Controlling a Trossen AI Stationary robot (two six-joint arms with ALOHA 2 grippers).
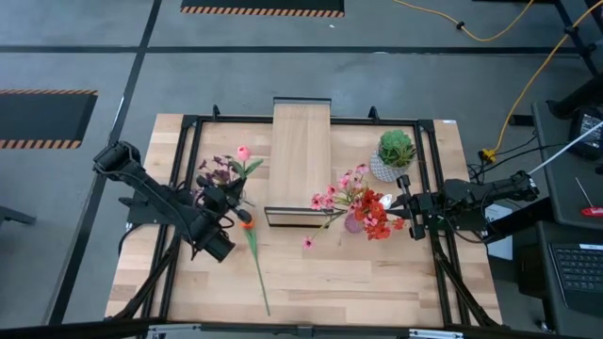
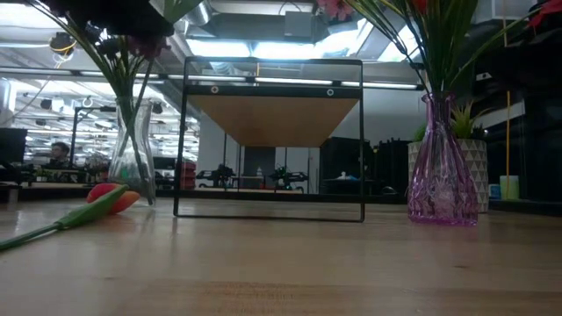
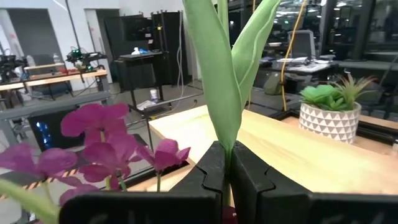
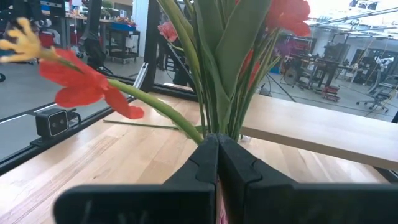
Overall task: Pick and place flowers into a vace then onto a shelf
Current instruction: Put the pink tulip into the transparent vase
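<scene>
At the table's left, a clear vase (image 2: 132,171) holds a purple cluster (image 1: 219,171) and a pink tulip (image 1: 243,153). My left gripper (image 1: 229,196) is level above this vase, shut on the tulip's greenery. An orange tulip (image 1: 247,224) lies flat on the table, with its stem toward the near edge. The light-wood shelf (image 1: 301,155) stands at the far middle. A purple glass vase (image 2: 442,180) holds red blooms (image 1: 375,209) and pink blossoms (image 1: 334,193). My right gripper (image 1: 401,201) waits shut just right of those blooms. My left gripper pinches the pink tulip's green leaves and stem (image 3: 225,124) between its two fingers, coming in level. The leaves stand upright above the fingers. The fingers hide the stem below them. In the low view, stems run down into the clear vase.
A round green plant in a white patterned pot (image 1: 394,155) stands at the far right, beside the shelf. A black frame (image 1: 429,235) runs round the table top. Bare wood lies along the near edge (image 1: 358,282).
</scene>
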